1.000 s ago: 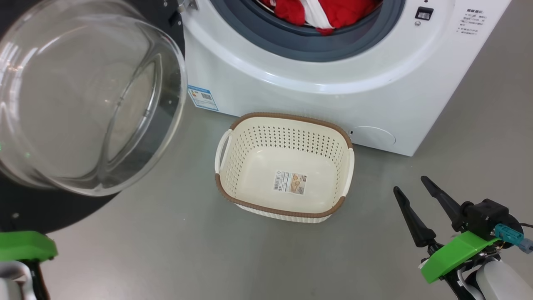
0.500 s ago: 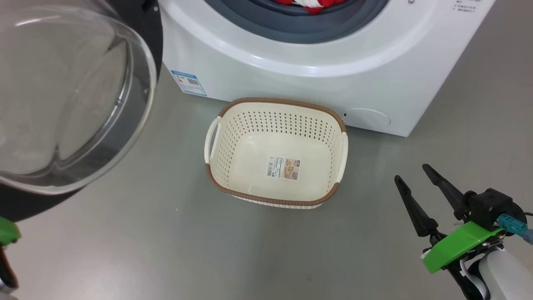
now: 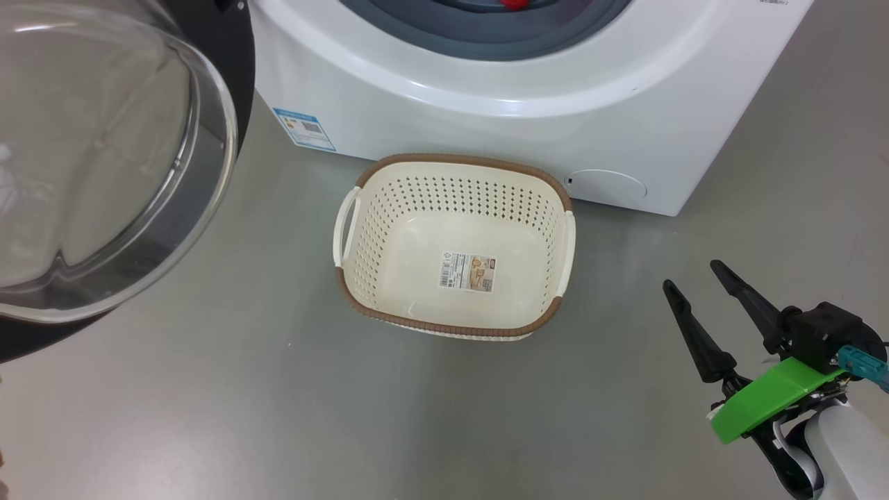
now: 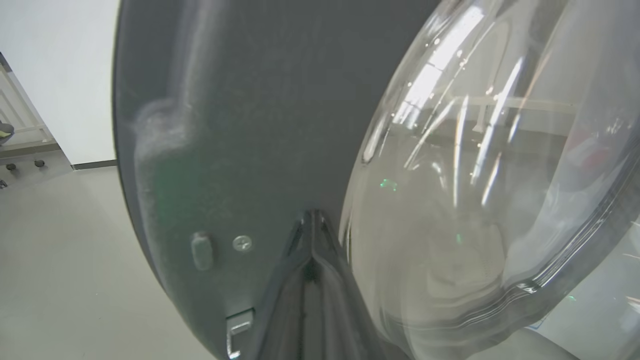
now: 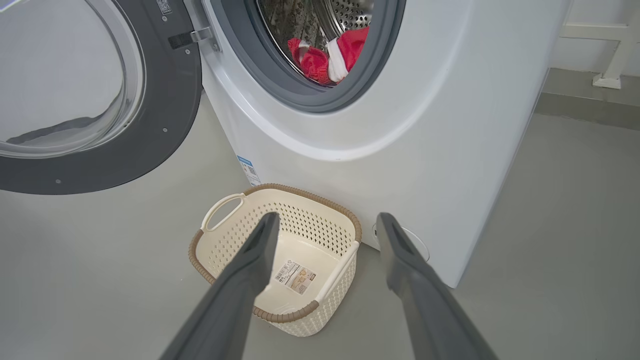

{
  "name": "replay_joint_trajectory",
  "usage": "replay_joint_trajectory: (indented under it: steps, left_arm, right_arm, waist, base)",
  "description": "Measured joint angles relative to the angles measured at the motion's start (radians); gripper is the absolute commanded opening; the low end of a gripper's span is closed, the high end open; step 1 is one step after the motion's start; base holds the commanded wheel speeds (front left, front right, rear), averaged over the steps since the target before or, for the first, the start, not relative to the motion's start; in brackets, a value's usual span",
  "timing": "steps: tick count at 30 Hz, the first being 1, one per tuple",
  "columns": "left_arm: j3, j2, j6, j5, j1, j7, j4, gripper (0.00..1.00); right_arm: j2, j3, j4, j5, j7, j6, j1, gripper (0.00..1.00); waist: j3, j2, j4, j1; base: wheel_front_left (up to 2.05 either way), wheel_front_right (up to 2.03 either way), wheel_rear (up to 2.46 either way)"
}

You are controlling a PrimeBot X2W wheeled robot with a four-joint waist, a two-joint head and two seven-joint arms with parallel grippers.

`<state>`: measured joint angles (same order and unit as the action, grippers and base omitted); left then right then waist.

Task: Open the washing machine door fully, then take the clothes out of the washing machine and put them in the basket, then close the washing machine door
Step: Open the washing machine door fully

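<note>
The washing machine door [image 3: 97, 160] hangs swung open at the left, its clear glass bowl bulging toward me. In the left wrist view my left gripper [image 4: 311, 235] is shut, with its tips at the door's [image 4: 225, 125] dark inner rim, just beside the glass. The white washing machine [image 3: 486, 90] stands behind, and a sliver of red clothes [image 3: 514, 3] shows in its opening. In the right wrist view the clothes [image 5: 350, 47] lie in the steel drum. The cream basket [image 3: 458, 161] sits empty on the floor before the machine. My right gripper [image 3: 691, 275] hovers open to the basket's right, holding nothing.
Bare grey floor surrounds the basket [image 5: 300, 192]. A blue sticker [image 3: 304, 128] and a round cap [image 3: 605, 186] mark the machine's lower front. The open door [image 5: 165, 100] takes up the space left of the machine [image 5: 400, 125]. My right gripper [image 5: 328, 217] points toward the machine.
The whole head picture has shifted up and left, so the camera moved. The door's glass now stands farther from the blue sticker. My right gripper has hardly moved.
</note>
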<state>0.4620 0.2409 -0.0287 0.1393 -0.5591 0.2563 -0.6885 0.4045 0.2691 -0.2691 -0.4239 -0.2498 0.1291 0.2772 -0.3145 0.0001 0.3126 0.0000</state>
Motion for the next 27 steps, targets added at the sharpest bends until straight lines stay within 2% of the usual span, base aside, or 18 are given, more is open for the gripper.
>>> replay_joint_trajectory:
  steps: [9, 16, 17, 19, 21, 22, 23, 27]
  left_arm:
    - [0.018, -0.031, 0.028, -0.01, 0.006, 0.0, 0.031, 0.0]
    - [0.028, -0.083, 0.083, -0.017, 0.076, 0.0, 0.116, 0.0]
    - [0.027, -0.091, 0.095, -0.017, 0.088, 0.0, 0.126, 0.04]
    - [0.025, -0.11, 0.105, -0.017, 0.114, 0.0, 0.151, 0.33]
    - [0.02, -0.13, 0.114, -0.026, 0.143, 0.0, 0.18, 0.44]
    - [0.02, -0.142, 0.114, -0.03, 0.157, 0.0, 0.193, 0.75]
    - [0.016, -0.15, 0.122, -0.032, 0.173, 0.0, 0.205, 1.0]
    - [-0.012, -0.18, 0.133, -0.045, 0.24, 0.0, 0.247, 1.0]
  right_arm:
    - [-0.002, -0.002, -0.004, 0.0, 0.0, 0.0, -0.001, 1.0]
    - [-0.011, -0.007, -0.006, 0.0, 0.0, 0.0, -0.008, 1.0]
    - [-0.013, -0.008, -0.006, 0.0, 0.0, 0.0, -0.009, 1.0]
    - [-0.017, -0.01, -0.007, 0.0, 0.0, 0.0, -0.01, 1.0]
    - [-0.022, -0.011, -0.008, 0.0, 0.0, 0.0, -0.013, 1.0]
    - [-0.025, -0.01, -0.01, 0.0, 0.0, 0.0, -0.013, 1.0]
    - [-0.027, -0.01, -0.01, 0.0, 0.0, 0.0, -0.015, 1.0]
    - [-0.033, -0.013, -0.011, 0.0, 0.0, 0.0, -0.017, 1.0]
  waist:
    - [0.029, 0.0, 0.01, 0.0]
    - [0.064, 0.0, 0.018, -0.0001]
    - [0.07, 0.0, 0.018, 0.0]
    - [0.082, 0.0, 0.019, 0.0]
    - [0.094, 0.0, 0.02, 0.0]
    - [0.1, 0.0, 0.02, 0.0]
    - [0.106, 0.0, 0.02, 0.0]
    - [0.127, 0.0, 0.014, 0.0]
  base:
    - [0.0, 0.0, 0.0]
    - [0.0, 0.0, 0.0]
    - [0.0, 0.0, 0.0]
    - [0.0, 0.0, 0.0]
    - [0.0, 0.0, 0.0]
    - [0.0, 0.0, 0.0]
    - [0.0, 0.0, 0.0]
    - [0.0, 0.0, 0.0]
